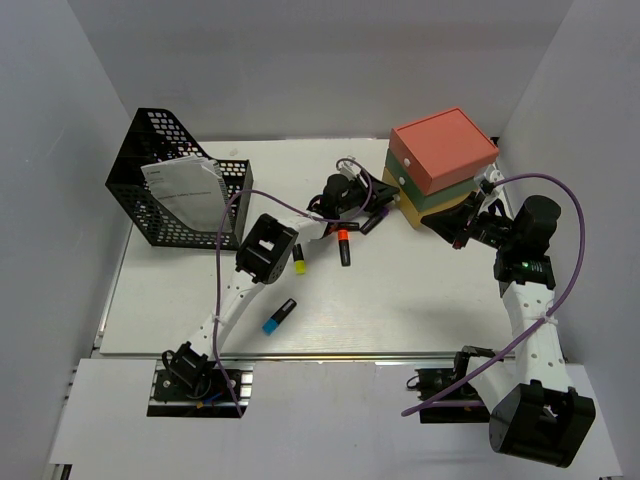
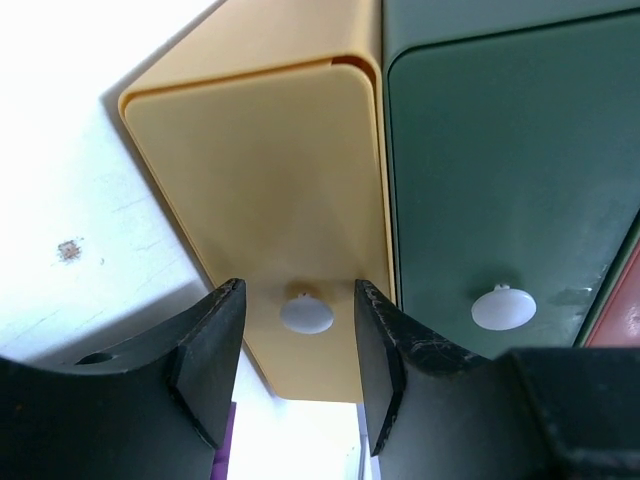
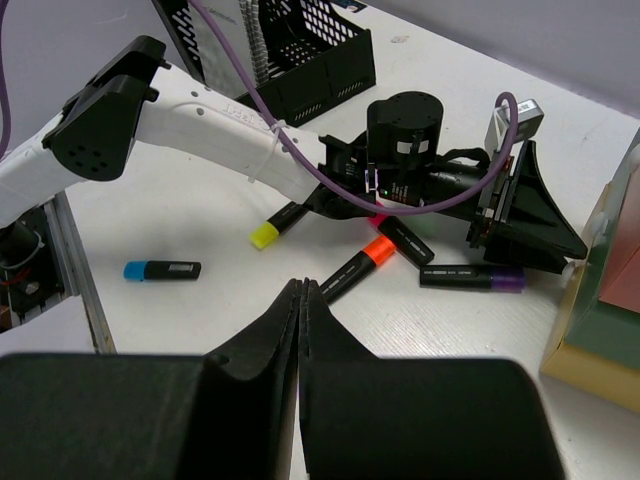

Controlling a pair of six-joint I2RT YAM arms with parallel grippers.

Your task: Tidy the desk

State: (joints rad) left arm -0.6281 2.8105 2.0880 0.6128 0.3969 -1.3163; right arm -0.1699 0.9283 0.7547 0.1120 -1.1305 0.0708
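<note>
Desk tidy-up: my left fingers (image 3: 560, 240) stand open either side of the white knob (image 2: 307, 313) on the yellow drawer (image 2: 270, 190). My right fingers (image 3: 300, 300), pressed shut, hover above the bench (image 1: 400, 300), with markers (image 3: 365, 262) scattered ahead.

Far-L corner of desk (image 1: 420, 310): black mesh file basket (image 1: 160, 215), upright, w/ white printed sheet (image 1: 185, 190) leaning inside. Far-R corner: drawer box (image 1: 442, 150), 3 stacked units, coral top, green mid, yellow btm. Yellow-drawer knob (image 2: 306, 313) and green-drawer knob (image 2: 503, 306) are white, round. Markers w/ black barrels lie flat approx. mid-desk: blue-cap marker (image 1: 279, 316) nearest front edge, apart from rest; yellow-cap marker (image 1: 299, 260); orange-cap marker (image 1: 343, 245); purple-cap marker (image 3: 470, 278) just L of drawer box.
</note>
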